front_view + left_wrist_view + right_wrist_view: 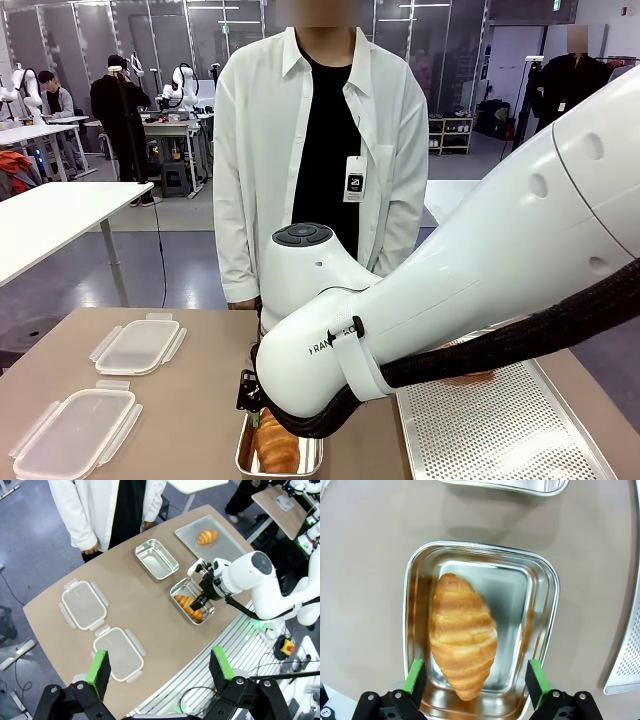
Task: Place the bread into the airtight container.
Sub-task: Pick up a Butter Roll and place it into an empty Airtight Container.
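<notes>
Two stainless-steel containers are set on the tan table (150, 615): an empty container (156, 559) toward the person's side and a filled container (175, 591) nearer the robot. A croissant (462, 640) is laid lengthwise on the floor of the filled container, shifted toward one long wall, with one tip close to the rim. The right gripper (476, 677) is held directly above this container. Its green-padded fingers (415, 675) are spread wide on either side of the croissant's near end. Nothing is gripped, and no contact between pads and bread is seen.

In the front view the white right arm (450, 300) is stretched across the middle of the table, and part of the croissant is seen beneath it. The left gripper (160, 667) is held high over the table's near edge, with its fingers parted and empty.

Two clear plastic lids (83, 605) with snap flaps are laid side by side, well apart from both containers. A perforated tray (500, 430) is placed beside the filled container, and a second croissant (207, 536) is seen on it. A person (320, 150) in a white shirt is stood at the far side, one hand (90, 548) hung by the table's edge.
</notes>
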Robot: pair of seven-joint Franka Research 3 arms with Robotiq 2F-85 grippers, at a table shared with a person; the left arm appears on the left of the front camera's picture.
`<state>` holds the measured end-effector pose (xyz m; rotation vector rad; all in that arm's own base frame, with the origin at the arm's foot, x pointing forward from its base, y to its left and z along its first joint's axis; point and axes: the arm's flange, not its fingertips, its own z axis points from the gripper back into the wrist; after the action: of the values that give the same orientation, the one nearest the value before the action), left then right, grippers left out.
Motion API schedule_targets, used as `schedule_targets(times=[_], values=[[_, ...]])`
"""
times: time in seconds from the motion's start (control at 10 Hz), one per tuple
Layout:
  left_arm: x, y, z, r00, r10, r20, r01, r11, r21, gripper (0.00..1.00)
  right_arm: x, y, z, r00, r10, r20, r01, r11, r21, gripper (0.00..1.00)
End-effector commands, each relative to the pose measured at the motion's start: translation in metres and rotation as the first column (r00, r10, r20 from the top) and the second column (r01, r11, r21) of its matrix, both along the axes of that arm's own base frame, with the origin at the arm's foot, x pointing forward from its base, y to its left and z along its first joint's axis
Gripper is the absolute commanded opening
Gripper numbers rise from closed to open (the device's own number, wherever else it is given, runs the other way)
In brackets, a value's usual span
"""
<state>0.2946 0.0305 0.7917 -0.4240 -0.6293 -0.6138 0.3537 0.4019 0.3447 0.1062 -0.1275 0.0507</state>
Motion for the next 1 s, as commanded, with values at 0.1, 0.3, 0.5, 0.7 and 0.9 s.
schedule_targets(times=[0.1,0.3,0.5,0.7,0.9], values=[[-0.001,-0.001,0.001,1.0,-0.02,0.004,0.02,1.0,-0.01,1.0,0.0,0.001,0.001,1.0,0.0,0.012,0.0,1.0,0.013,1.0],[-0.001,-0.001,0.001,1.0,-0.02,0.004,0.02,1.0,-0.01,1.0,0.003,-0.007,0.025,0.998,0.053,0.039,-0.054,0.998,0.02,1.0],[-0.001,-0.001,0.001,1.0,-0.02,0.004,0.02,1.0,-0.01,1.0,0.0,-0.031,0.084,0.99,0.131,0.048,-0.132,0.991,0.023,1.0],[-0.001,-0.001,0.001,1.0,-0.02,0.004,0.02,1.0,-0.01,1.0,-0.008,-0.066,0.137,0.982,0.182,0.044,-0.183,0.983,0.011,1.0],[-0.001,-0.001,0.001,1.0,-0.02,0.004,0.02,1.0,-0.01,1.0,-0.02,-0.122,0.194,0.953,0.299,0.049,-0.3,0.954,0.005,1.0]])
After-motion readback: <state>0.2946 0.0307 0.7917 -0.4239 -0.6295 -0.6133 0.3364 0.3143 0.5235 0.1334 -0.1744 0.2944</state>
